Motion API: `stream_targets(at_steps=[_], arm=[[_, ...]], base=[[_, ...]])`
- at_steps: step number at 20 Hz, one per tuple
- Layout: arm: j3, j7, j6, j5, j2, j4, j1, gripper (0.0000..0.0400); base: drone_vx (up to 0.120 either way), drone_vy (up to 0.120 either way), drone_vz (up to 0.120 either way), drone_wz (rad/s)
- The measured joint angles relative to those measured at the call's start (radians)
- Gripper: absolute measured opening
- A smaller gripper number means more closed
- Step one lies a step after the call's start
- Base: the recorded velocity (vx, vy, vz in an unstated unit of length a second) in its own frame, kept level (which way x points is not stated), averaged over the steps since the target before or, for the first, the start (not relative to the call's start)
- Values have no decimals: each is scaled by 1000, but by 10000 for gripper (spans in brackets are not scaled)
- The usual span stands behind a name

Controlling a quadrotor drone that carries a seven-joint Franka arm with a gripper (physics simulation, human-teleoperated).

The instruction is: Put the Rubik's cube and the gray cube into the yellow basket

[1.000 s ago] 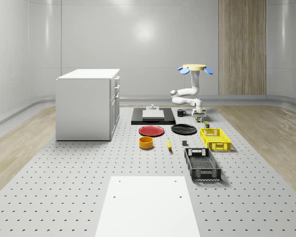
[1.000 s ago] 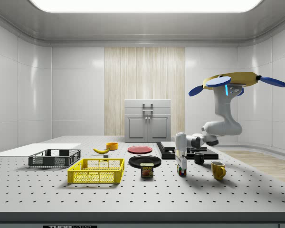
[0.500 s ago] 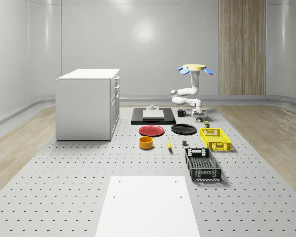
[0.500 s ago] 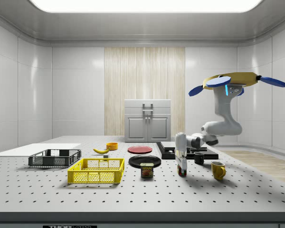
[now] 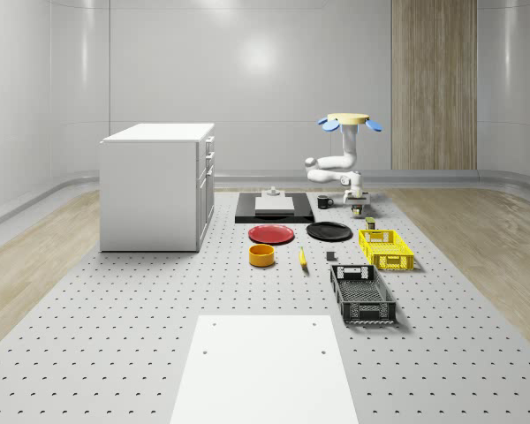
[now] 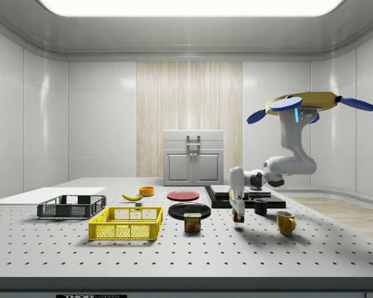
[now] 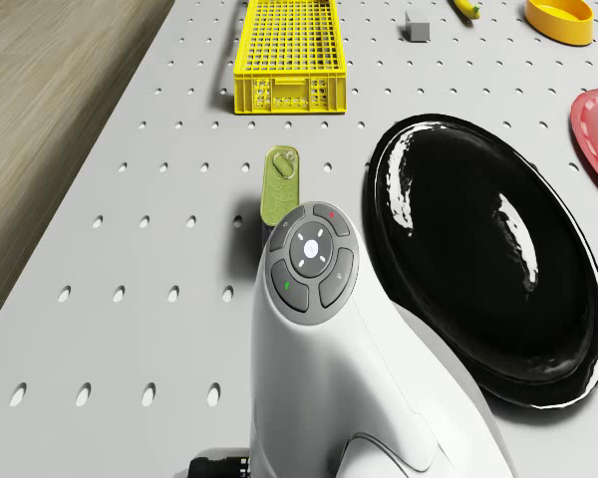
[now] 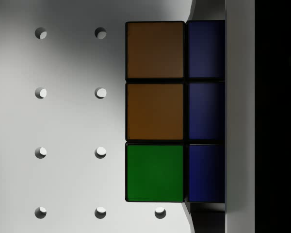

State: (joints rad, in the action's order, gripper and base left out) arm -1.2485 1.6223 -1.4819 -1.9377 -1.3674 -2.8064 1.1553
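Note:
The drone [image 6: 304,104] hovers above the table's far end, near the mugs, with its arm bent down. My gripper [image 6: 238,213] is shut on the Rubik's cube [image 6: 239,218], which hangs just above the table. In the wrist view the Rubik's cube [image 8: 157,111] shows orange, green and blue squares, pressed against one finger [image 8: 240,116]. The yellow basket [image 6: 127,223] stands to the side view's left of the gripper. The same yellow basket [image 5: 386,248] and the small gray cube [image 5: 331,257] lie nearer the camera in the whole-scene view. From the drone I see the gray cube [image 7: 416,27] beside the yellow basket [image 7: 284,50].
A meat can [image 6: 192,221] stands between the gripper and the basket, with a black plate [image 7: 488,259] beside it. A yellow mug [image 6: 285,221] and a black mug [image 6: 260,207] sit near the arm. A black crate [image 5: 362,293], an orange bowl [image 5: 261,255], a red plate [image 5: 272,234] and a white cabinet [image 5: 156,185] stand farther off.
The gripper has risen almost straight up with the Rubik's cube, lifting it off the table. The drone has stayed nearly in place.

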Motion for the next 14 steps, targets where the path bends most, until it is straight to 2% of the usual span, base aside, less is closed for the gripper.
stream_targets(at_steps=[8, 11, 14], arm=[[-58, 12, 6, 60, -16, -11, 8, 325], [-66, 15, 2, 70, -23, -12, 10, 325], [-70, 17, -5, 77, -31, -12, 13, 325]], base=[[0, 0, 120, 0], [120, 0, 120, 0], [120, 0, 13, 0]])
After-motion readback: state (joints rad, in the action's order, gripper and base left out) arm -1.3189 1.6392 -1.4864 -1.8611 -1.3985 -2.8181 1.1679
